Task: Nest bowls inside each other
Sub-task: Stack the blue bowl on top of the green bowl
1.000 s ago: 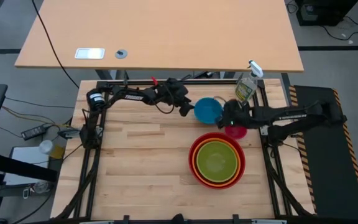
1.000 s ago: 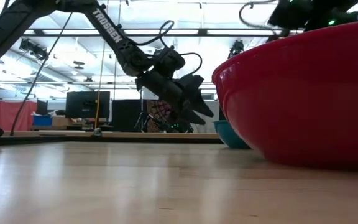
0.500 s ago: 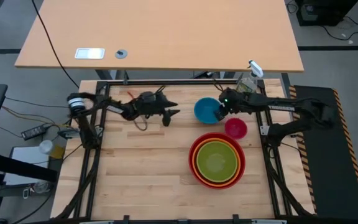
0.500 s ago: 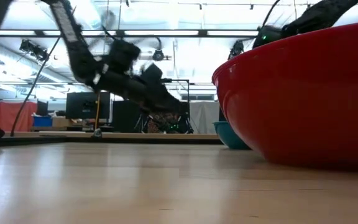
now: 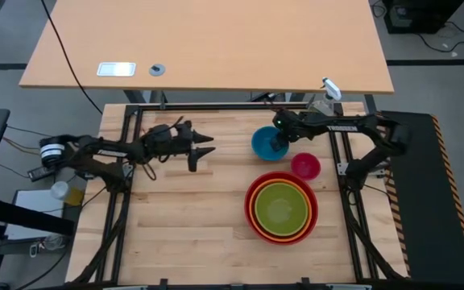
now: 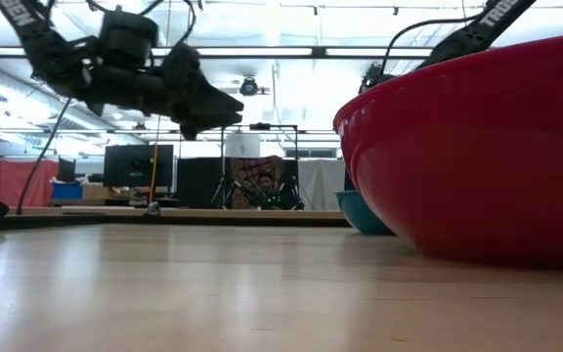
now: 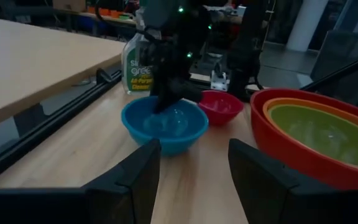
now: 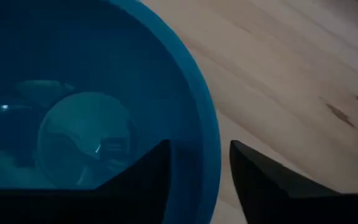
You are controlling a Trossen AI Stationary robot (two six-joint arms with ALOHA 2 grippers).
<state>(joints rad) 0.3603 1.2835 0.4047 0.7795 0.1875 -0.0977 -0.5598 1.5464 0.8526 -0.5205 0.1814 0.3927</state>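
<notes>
The blue bowl [image 5: 264, 143] rests on its base on the wooden table at the far right; the pink bowl [image 5: 305, 165] stands beside it. The lime green bowl [image 5: 281, 208] sits inside the orange bowl [image 5: 256, 211], which sits in the red bowl [image 5: 250, 221]. My right gripper [image 5: 279, 148] points down at the blue bowl's right rim [image 8: 207, 155], open, one finger [image 8: 145, 180] inside and one finger [image 8: 260, 180] outside, apart from the wall. My left gripper [image 5: 204, 153] hovers open over the table's left half, pointing level at the bowls [image 7: 194, 186].
A clear spray bottle [image 5: 322, 101] with greenish liquid stands at the far right corner, just behind my right arm. The dark frame rail [image 5: 216, 105] runs along the table's far edge. Bare wood [image 5: 184, 217] lies left of the stacked bowls.
My left gripper has drawn back from the blue bowl toward the table's left edge, rising a little and levelling out. My right gripper has come down over the blue bowl's rim. The bowls have stayed in place.
</notes>
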